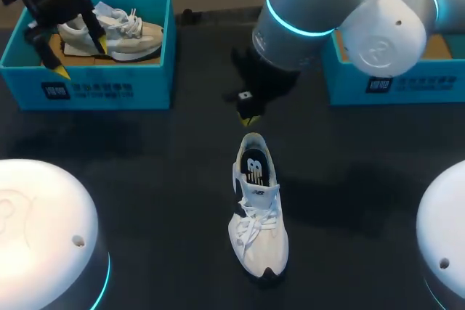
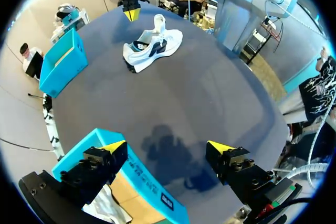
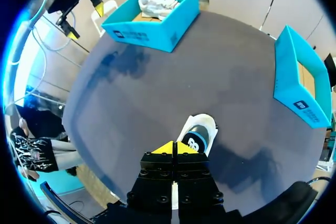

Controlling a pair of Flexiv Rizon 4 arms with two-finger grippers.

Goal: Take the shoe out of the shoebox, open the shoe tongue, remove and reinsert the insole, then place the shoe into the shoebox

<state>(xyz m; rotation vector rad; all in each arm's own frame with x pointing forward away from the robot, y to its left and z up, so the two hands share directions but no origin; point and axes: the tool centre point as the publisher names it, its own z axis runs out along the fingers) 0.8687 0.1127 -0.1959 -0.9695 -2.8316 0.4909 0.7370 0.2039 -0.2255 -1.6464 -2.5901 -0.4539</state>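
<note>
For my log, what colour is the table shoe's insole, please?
The insole is black with white markings; head view shows it best.

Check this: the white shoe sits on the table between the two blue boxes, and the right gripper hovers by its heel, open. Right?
Not open: the right wrist view shows the right gripper shut, tips pressed together on nothing. The white shoe does sit on the table between the two blue boxes, gripper by its heel.
</note>
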